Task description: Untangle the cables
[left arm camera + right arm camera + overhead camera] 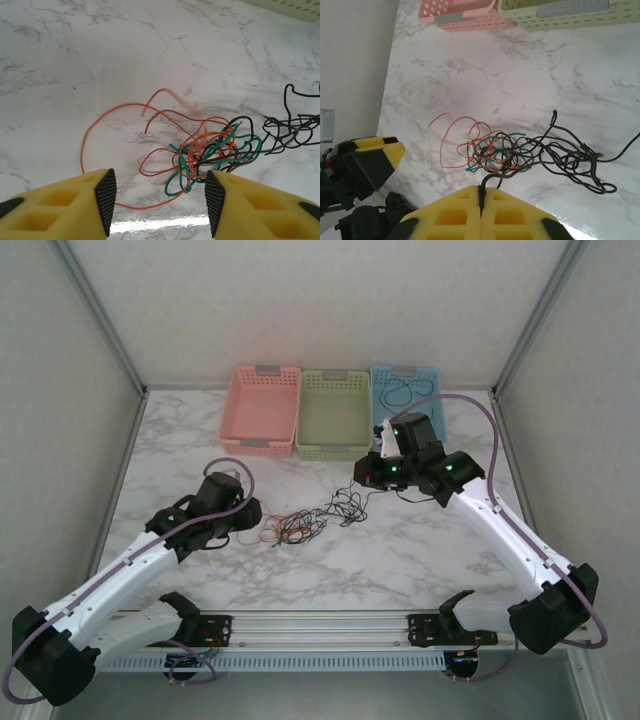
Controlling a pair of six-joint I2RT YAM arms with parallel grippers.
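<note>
The left arm (pixel 120 575) and right arm (pixel 508 528) have white links, black joints and small green lights (pixel 449 468). A purple-grey hose (pixel 232 461) runs along each. The left fingers (pixel 55 207) and right fingers (pixel 452 215) are yellow blocks with rectangular hollows; ribbed black pads (pixel 106 197) line the left pair.

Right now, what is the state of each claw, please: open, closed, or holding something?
Left claw: open, holding nothing; the cables lie just ahead of it.
Right claw: closed on a black cable.
</note>
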